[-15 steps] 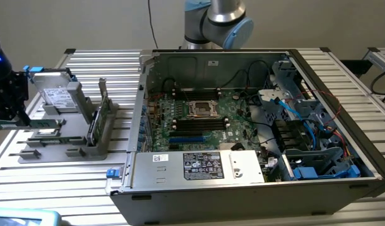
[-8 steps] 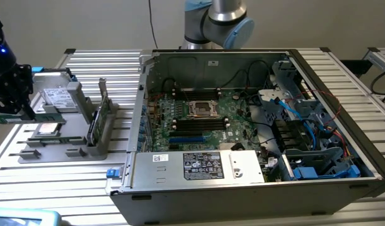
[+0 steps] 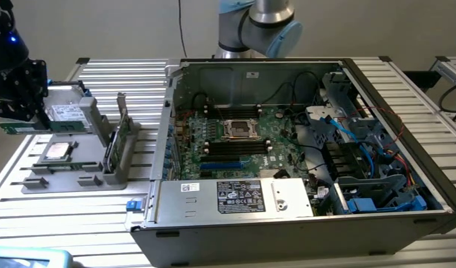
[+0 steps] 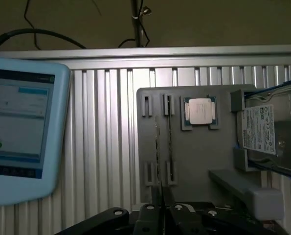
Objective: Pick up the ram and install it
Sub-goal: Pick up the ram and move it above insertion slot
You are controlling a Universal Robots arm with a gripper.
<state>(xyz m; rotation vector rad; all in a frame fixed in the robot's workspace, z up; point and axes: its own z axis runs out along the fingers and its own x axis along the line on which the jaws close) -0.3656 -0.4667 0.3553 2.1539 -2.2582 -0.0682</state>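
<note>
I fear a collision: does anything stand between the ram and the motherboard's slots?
The upright card and the case wall stand between the ram and the slots; the slots lie uncovered from above.

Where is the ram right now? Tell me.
At the exterior view's left, the ram is held in the gripper above the grey tray, outside the open computer case.

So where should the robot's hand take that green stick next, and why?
Probably carry it sideways toward the open computer case. The gripper looks shut on the ram, lifted above the grey tray at the exterior view's left, while the black memory slots sit inside the case, well apart from it.
</note>
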